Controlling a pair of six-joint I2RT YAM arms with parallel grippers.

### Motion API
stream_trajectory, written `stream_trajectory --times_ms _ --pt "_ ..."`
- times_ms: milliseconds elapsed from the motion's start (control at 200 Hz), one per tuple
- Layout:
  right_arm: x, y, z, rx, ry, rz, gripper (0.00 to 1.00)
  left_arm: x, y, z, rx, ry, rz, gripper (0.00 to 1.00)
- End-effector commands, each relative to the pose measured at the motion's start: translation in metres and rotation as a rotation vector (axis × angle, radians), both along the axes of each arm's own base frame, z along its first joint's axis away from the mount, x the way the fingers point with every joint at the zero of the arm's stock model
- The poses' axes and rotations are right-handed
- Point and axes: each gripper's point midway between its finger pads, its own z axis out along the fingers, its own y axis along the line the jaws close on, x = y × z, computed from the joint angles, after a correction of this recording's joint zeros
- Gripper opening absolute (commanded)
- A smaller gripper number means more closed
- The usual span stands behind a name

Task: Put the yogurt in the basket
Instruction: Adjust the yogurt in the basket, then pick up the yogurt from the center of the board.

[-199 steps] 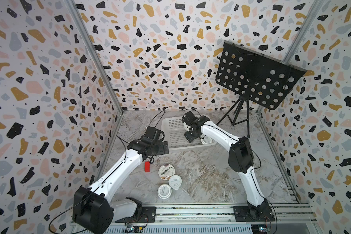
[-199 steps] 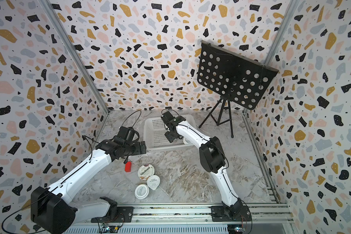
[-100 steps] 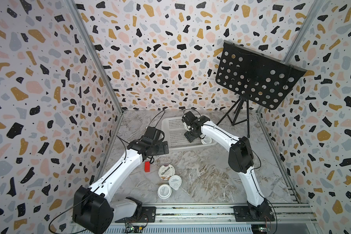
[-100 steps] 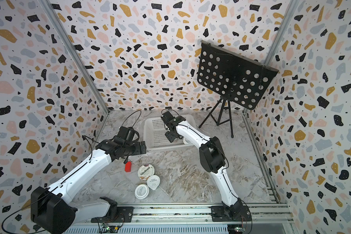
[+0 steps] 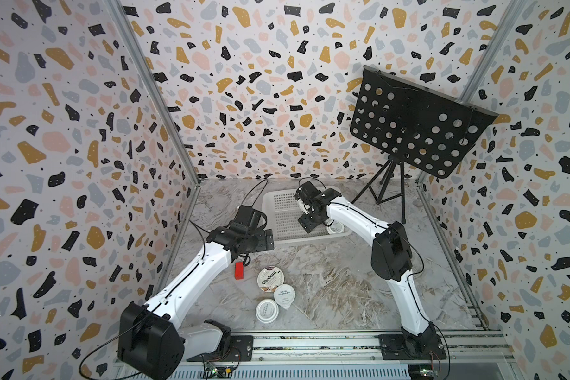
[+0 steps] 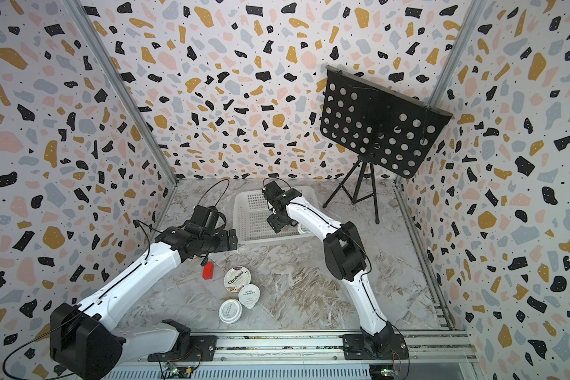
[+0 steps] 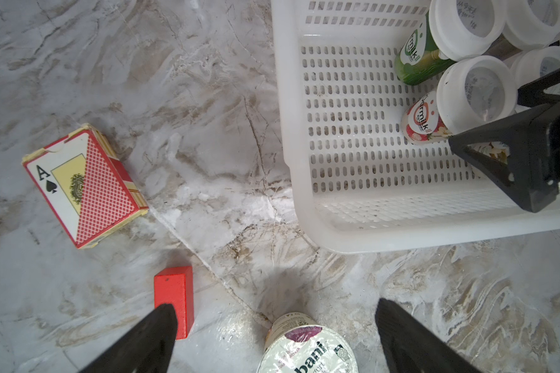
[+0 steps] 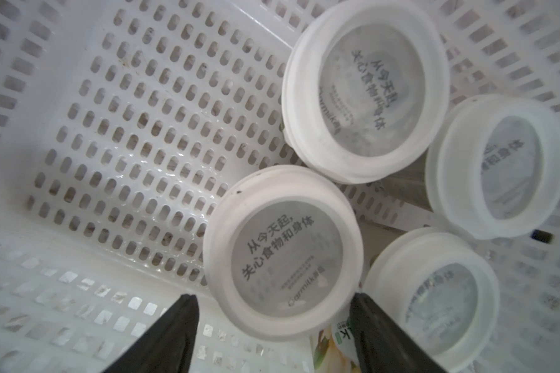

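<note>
Against the earlier top views no shift can be made out: both arms are found in the same places. The right gripper is lowered into the basket, its black fingers spread and released on either side of a yogurt cup, a gap being left at one finger. Four more cups are packed beside it in the basket's right part, all round, with translucent white snap lids printed in grey. The basket is moulded in glossy white plastic, slotted in a grid. The left gripper is held open and empty over the veined marble table. A Chobani cup, a foil-lidded cup and a plain-lidded cup are clustered near the front, beside a red block.
</note>
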Motion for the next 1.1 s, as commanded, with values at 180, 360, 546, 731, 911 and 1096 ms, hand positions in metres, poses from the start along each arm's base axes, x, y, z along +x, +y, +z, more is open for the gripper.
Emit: stream_trajectory --times_ms 180,360,546,731,911,1096 --pt "-0.024 0.006 0.076 0.148 -0.053 0.021 0.81 0.005 0.005 0.014 0.001 -0.055 0.024 1.0" --pt "-0.05 0.005 0.096 0.189 -0.06 0.039 0.81 0.008 0.016 0.018 -0.018 -0.069 0.081 1.0" --pt "-0.11 0.012 0.104 0.235 -0.026 0.125 0.8 0.012 0.03 0.018 -0.057 -0.06 0.165 1.0" --pt "-0.19 0.038 0.097 0.251 0.03 0.293 0.79 0.008 0.049 0.015 -0.056 -0.043 0.259 1.0" --pt "-0.265 0.071 0.089 0.265 0.053 0.521 0.8 0.004 0.066 0.015 -0.044 -0.036 0.319 1.0" --pt "-0.321 0.096 0.069 0.249 0.089 0.736 0.86 0.002 0.074 0.016 -0.033 -0.042 0.334 1.0"
